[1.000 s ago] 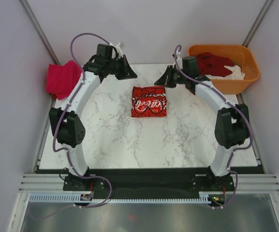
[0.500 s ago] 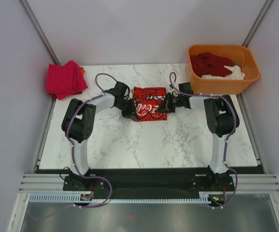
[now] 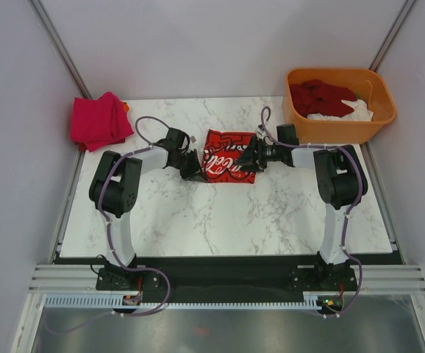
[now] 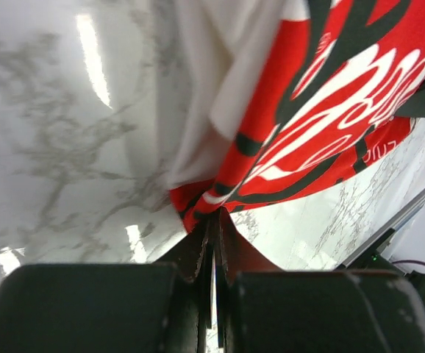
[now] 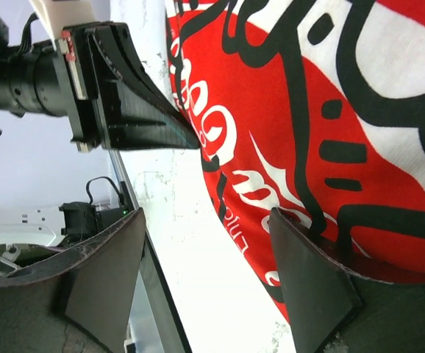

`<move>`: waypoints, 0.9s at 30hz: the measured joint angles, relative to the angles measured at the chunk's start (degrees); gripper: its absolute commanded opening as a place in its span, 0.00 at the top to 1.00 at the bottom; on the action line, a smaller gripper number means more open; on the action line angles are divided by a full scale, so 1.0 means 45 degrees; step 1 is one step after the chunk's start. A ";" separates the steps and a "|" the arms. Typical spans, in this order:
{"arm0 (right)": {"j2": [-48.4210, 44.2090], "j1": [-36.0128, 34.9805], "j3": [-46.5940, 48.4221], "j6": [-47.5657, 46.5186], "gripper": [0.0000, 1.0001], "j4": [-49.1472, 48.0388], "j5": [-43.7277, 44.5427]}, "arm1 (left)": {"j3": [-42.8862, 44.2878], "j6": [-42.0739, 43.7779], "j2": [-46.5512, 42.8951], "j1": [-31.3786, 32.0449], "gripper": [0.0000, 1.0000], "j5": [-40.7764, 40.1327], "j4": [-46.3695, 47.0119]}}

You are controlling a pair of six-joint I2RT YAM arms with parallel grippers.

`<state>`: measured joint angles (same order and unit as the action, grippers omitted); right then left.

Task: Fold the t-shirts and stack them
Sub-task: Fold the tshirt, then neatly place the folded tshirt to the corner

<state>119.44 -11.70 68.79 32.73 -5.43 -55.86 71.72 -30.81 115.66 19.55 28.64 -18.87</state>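
A folded t-shirt (image 3: 229,156), white with a red and black print, lies at the middle back of the marble table (image 3: 220,220). My left gripper (image 3: 195,168) is low at its near-left corner, jaws shut, tips (image 4: 214,217) touching the red hem (image 4: 308,147). At the shirt's right edge my right gripper (image 3: 251,157) stands open, one finger (image 5: 308,279) resting on the print (image 5: 330,132), the other (image 5: 102,279) off the cloth. A bright pink-red t-shirt (image 3: 97,120) lies folded at the far left corner. Dark red (image 3: 321,95) and white (image 3: 348,113) t-shirts sit in the tub.
The orange plastic tub (image 3: 374,110) stands at the back right, on the table. White walls close in both sides. The black rail with the arm bases (image 3: 220,276) runs along the near edge. In the right wrist view the left gripper (image 5: 124,103) points at the shirt.
Both arms dropped from the back of the table to the shirt's left and right edges. The right gripper went from shut to open. The left stayed shut.
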 measured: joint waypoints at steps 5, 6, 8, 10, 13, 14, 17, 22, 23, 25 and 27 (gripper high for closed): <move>0.0126 0.0121 -0.0282 0.0010 0.21 -0.0865 -0.0481 | -0.0811 -0.0024 -0.0767 -0.0631 0.98 -0.0525 0.0219; 0.0097 0.0131 -0.0175 -0.0223 0.21 -0.0588 -0.0457 | -0.1025 0.0015 -0.1049 -0.0772 0.97 -0.0879 0.0175; 0.0005 0.0155 0.0083 -0.0656 0.20 0.0126 -0.0267 | -0.1370 0.0121 -0.1792 -0.1015 0.88 -0.1690 -0.0039; -0.0185 0.0151 0.0636 -0.1253 0.19 0.1365 0.0359 | -0.1462 0.0345 -0.2691 -0.1180 0.46 -0.2399 -0.0379; -0.0481 0.0073 0.1724 -0.1962 0.18 0.3099 0.1564 | -0.1185 0.0772 -0.4061 -0.1180 0.00 -0.3026 -0.0461; -0.0583 0.0049 0.2025 -0.2118 0.18 0.3531 0.1870 | -0.0879 0.0869 -0.4269 -0.1171 0.00 -0.3002 -0.0452; -0.1341 -0.0185 0.2968 -0.2467 0.17 0.4862 0.2900 | 0.0175 0.1132 -0.4114 -0.1166 0.00 -0.2574 -0.0160; -0.3672 -0.0636 0.3327 -0.2540 0.15 0.5824 0.3594 | 0.0714 0.1166 -0.2671 -0.1151 0.00 -0.1462 0.1195; -0.4231 -0.0685 0.3215 -0.2506 0.15 0.5882 0.3643 | 0.0656 0.1073 -0.2244 -0.1151 0.00 -0.1049 0.1603; -0.5338 -0.0704 0.2841 -0.2453 0.14 0.5989 0.3706 | 0.0529 0.0782 -0.1365 -0.1137 0.00 -0.0306 0.2501; -0.6324 -0.0748 0.2293 -0.2419 0.14 0.6071 0.3740 | 0.0476 0.0549 -0.0510 -0.1083 0.00 0.0296 0.3259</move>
<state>90.98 -15.07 79.11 21.85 21.89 -39.03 73.87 -28.34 113.36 14.68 29.98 -4.21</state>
